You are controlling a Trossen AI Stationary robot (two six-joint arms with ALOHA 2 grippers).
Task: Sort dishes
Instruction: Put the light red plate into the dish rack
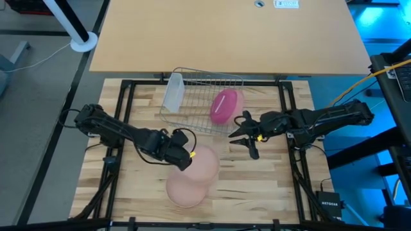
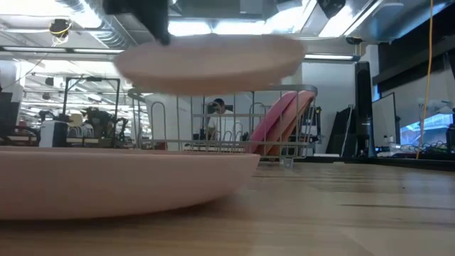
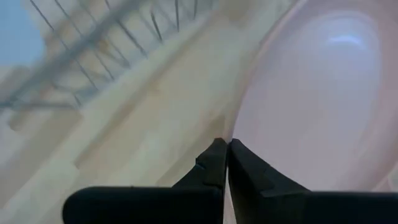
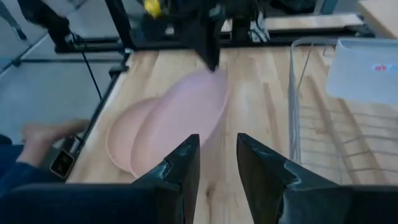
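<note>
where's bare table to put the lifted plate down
Bare wood lies right of the plate on the table, below the right tool, and left of it, below the left arm. It is crowded around the wire rack with the magenta plate and tumbler, and where the left tool holds the lifted plate.
</note>
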